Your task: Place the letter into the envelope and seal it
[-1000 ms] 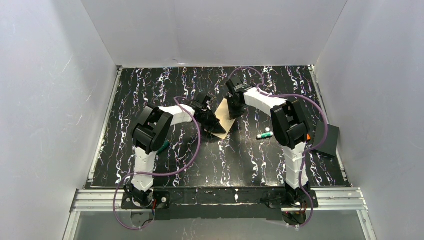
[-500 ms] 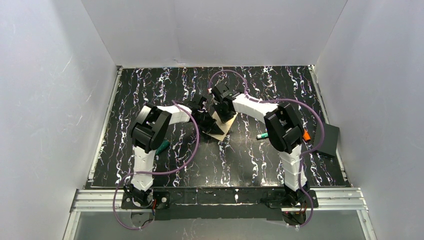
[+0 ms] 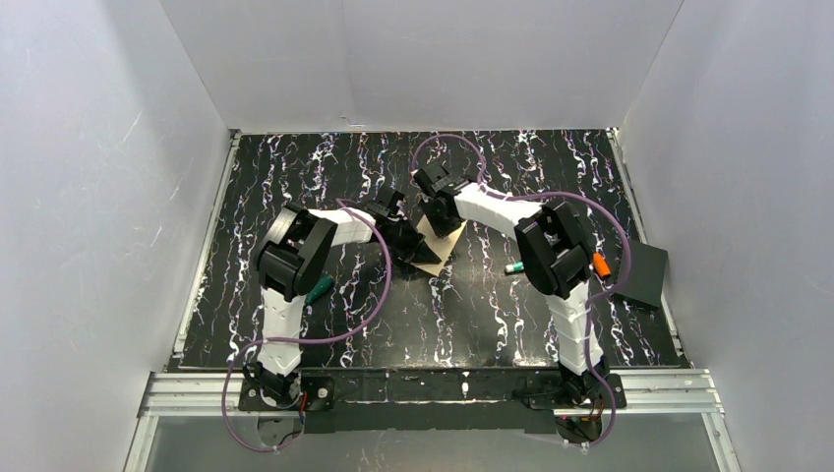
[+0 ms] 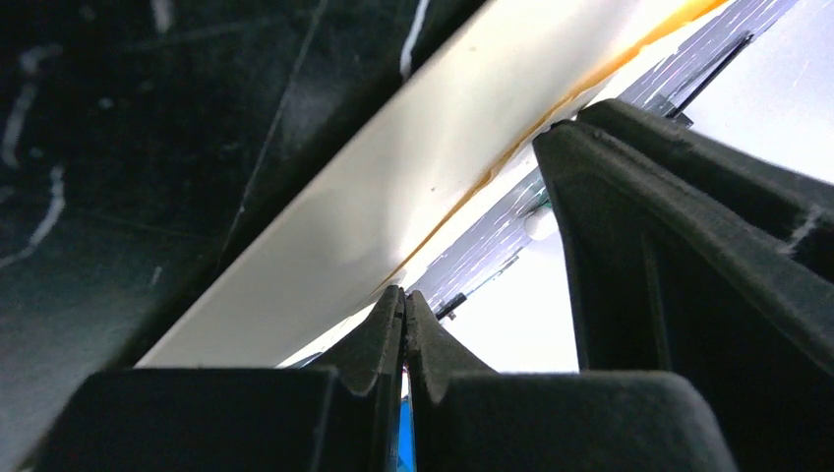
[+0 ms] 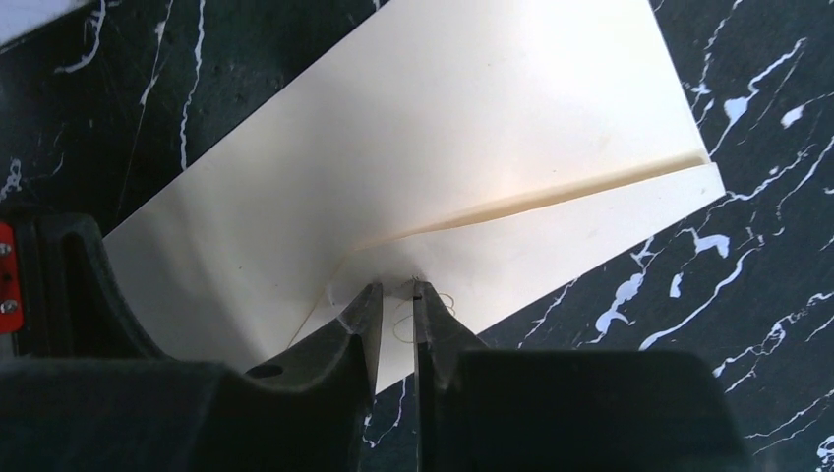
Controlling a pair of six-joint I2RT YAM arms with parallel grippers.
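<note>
marbled table (image 3: 295,177) | green-white stick (image 3: 514,266) near centre-right | green item (image 3: 320,289) left | black square pad (image 3: 644,273) right edge

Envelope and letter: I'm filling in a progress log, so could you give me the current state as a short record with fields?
letter: tan sheet mid-table, between both grippers; whether it is inside the envelope cannot be told
envelope: pale, one edge held up off the table
left gripper: shut on the envelope's edge
right gripper: fingertips nearly together at a crease in the paper; grip unclear
sealed: cannot be told
</note>
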